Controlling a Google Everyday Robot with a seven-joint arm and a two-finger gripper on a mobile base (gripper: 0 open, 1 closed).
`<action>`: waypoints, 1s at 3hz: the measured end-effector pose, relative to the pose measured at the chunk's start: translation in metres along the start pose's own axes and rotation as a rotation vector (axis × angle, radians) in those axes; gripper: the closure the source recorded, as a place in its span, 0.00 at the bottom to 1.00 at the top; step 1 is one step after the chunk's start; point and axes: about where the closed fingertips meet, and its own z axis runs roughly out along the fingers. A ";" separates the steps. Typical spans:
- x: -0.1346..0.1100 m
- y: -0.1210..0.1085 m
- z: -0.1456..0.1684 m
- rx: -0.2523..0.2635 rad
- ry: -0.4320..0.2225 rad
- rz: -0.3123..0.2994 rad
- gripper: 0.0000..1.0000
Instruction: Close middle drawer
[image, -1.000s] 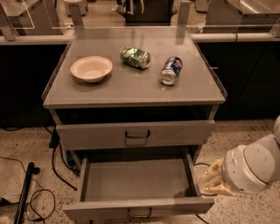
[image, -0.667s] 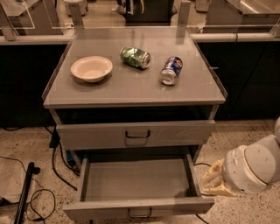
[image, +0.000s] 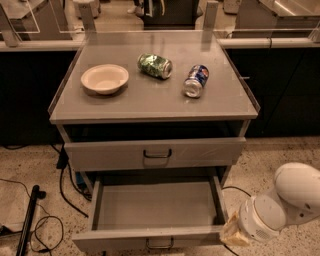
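The middle drawer (image: 156, 206) of a grey metal cabinet stands pulled far out and bare inside, its low front panel nearest the camera, as the robot's pincer (image: 234, 234) hangs just beside the panel's right-hand corner, low in the picture. Whether the pincer is open or closed cannot be told from this angle, and it appears to hold nothing. The closing push looks not yet begun. The step in hand seems to be the approach, with the white arm (image: 287, 200) reaching in from the right. The next move likely calls for bringing the pincer round to the face of the front panel, near the small dark loop handle (image: 160, 244), then pressing straight back so the tray runs in squarely and does not skew on its slides. Whether the pincer touches the drawer corner is unclear. The panel's lower edge and the whole handle are in view at the bottom, and anything below is out of view. Above, the taller-fronted drawer (image: 115, 152) sits nearly shut. On the worktop (image: 150, 102) are a pale bowl (image: 104, 78), a green can (image: 155, 65) and a blue can (image: 196, 80), both cans lying on their sides.
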 end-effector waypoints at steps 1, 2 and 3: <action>0.028 -0.007 0.034 0.044 -0.023 0.036 1.00; 0.045 -0.009 0.054 0.135 -0.086 0.048 1.00; 0.057 -0.018 0.065 0.231 -0.156 0.056 1.00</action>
